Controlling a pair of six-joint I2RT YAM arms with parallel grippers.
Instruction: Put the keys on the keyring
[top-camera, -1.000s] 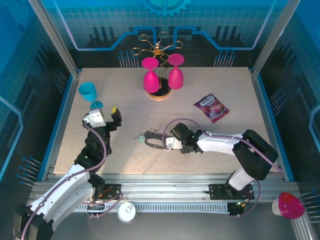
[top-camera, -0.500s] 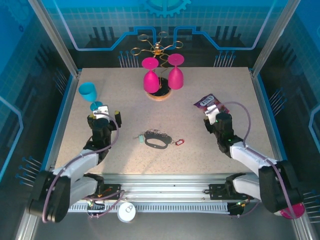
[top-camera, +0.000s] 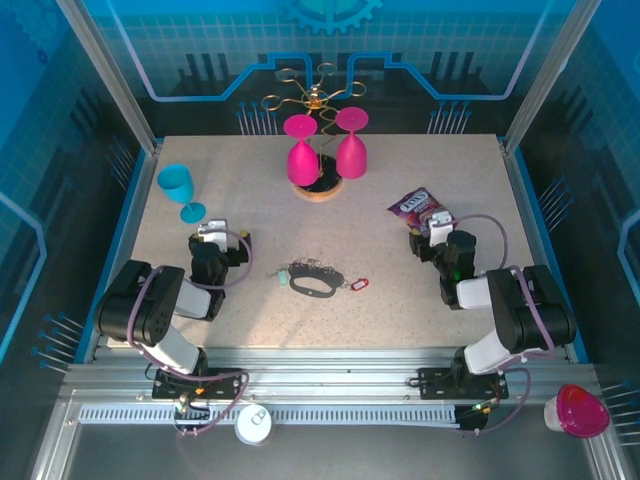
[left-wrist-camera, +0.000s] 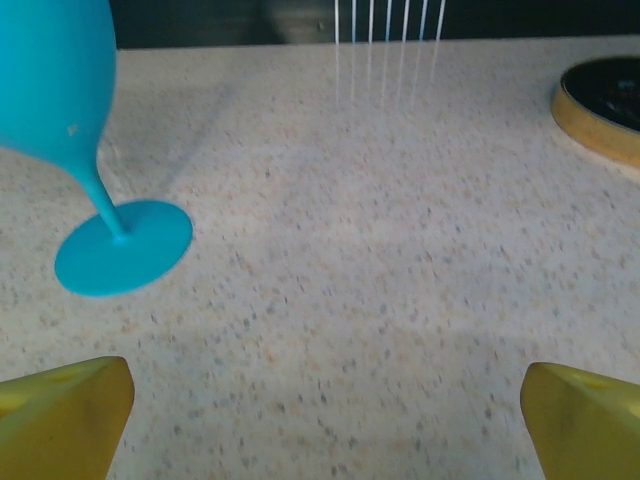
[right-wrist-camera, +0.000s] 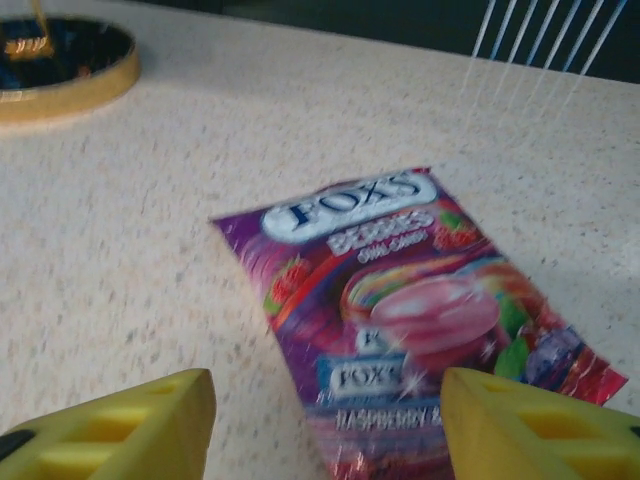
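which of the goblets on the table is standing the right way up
The blue goblet on the left, foot down and bowl up; the two pink goblets are upside down at the gold rack.

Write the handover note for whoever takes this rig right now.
Left gripper: open, empty, by the blue glass.
Right gripper: open, empty, facing the packet.
Keyring: mid-table, red-tagged key at its right end, green-tagged key at its left.
Done: unclear; too small to tell whether the keys are threaded on.
To do: check that; thread any loose key.
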